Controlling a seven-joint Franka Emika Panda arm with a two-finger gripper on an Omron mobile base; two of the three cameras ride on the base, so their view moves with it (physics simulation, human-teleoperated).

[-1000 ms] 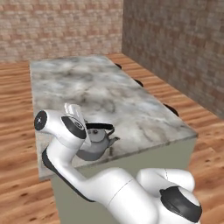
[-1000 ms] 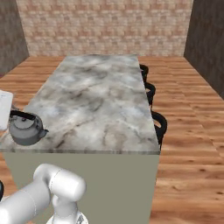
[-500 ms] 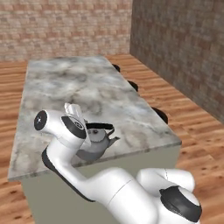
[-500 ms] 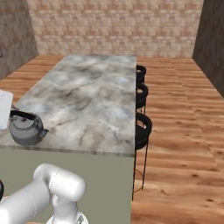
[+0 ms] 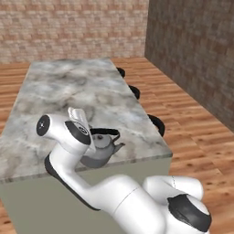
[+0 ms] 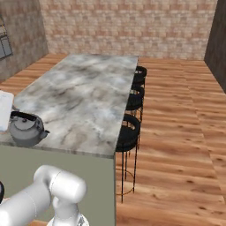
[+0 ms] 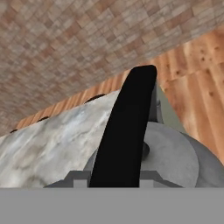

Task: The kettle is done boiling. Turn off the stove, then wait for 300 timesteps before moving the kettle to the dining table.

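The small grey kettle (image 5: 99, 151) hangs by its black arched handle (image 7: 127, 127) at the near edge of the marble dining table (image 5: 68, 91). My gripper (image 5: 96, 132) is shut on that handle from the side, and its fingertips (image 7: 77, 177) flank the handle in the hand view. From the right base the kettle (image 6: 24, 131) shows over the table's (image 6: 84, 97) near left corner, with my white hand at the frame's left edge. Whether the kettle's base touches the tabletop I cannot tell. The stove is out of view.
Three black stools (image 6: 129, 132) line the table's right side, also seen as dark seats (image 5: 156, 123) from the left base. Wooden floor runs to the right of the table. Brick walls close the room behind and to the right.
Both base views have shifted, so the base has driven; the table now lies further left in the frame. The kettle stays in my shut gripper as before.
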